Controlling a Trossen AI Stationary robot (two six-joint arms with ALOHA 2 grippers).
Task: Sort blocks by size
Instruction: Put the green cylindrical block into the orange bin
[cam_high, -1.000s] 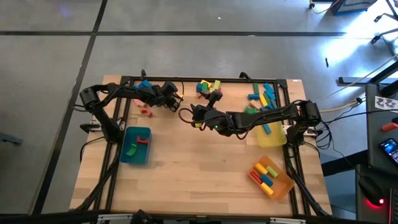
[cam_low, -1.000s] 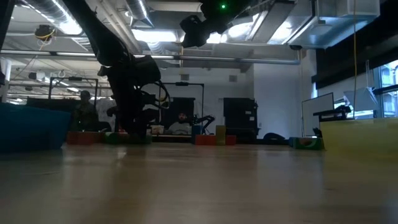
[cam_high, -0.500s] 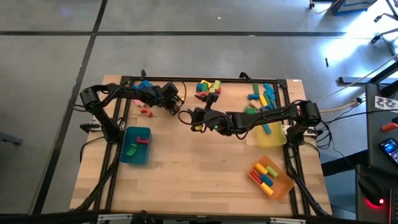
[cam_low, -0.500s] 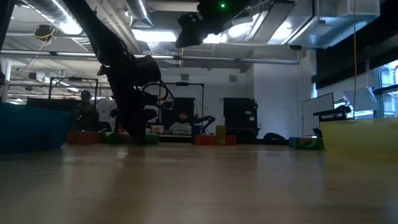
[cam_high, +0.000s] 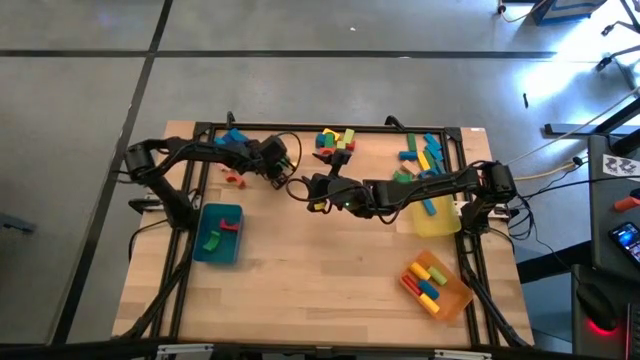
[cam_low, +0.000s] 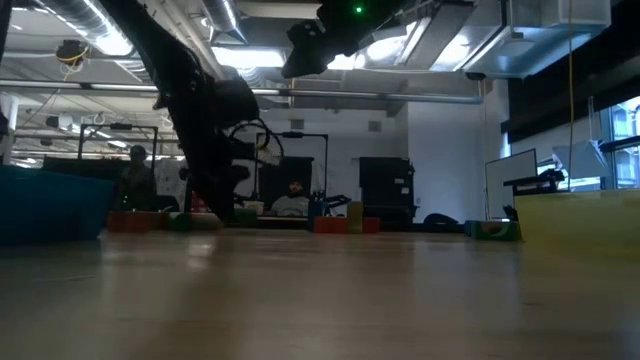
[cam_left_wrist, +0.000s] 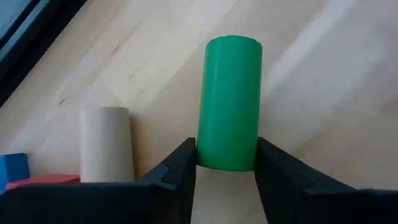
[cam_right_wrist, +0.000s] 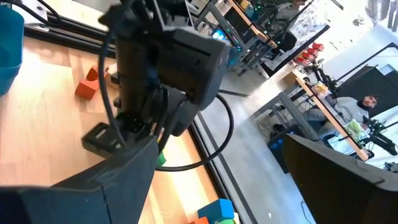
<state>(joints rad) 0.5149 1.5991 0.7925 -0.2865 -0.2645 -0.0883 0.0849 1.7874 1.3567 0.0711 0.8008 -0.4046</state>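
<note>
1. Two arms were over the far half of the worktop (cam_high: 320, 270). The left gripper (cam_left_wrist: 226, 163) had its fingers clamped on a green cylinder (cam_left_wrist: 229, 102), one on each side of its near end.
2. Step in hand, as I judged it: the pick of one block. The cylinder lay on the wood in the far left part of the worktop, well clear of the black frame rail.
3. Next move called for a clean lift, then a carry to whichever tray suits its size; the teal tray (cam_high: 219, 233) was nearest.
4. Cylinder: smooth, glossy, plain green, longer than wide. Likely to roll if let go on its side.
5. Just beside it lay an unpainted cylinder (cam_left_wrist: 106, 143), not touching; a red block (cam_left_wrist: 43, 181) and a blue block (cam_left_wrist: 12, 168) sat close by.
6. Right gripper (cam_high: 318, 189) hung near mid-worktop, fingers wide apart, holding nothing, facing the left arm.
7. Other blocks (cam_high: 335, 140) remained loose along the far edge.
</note>
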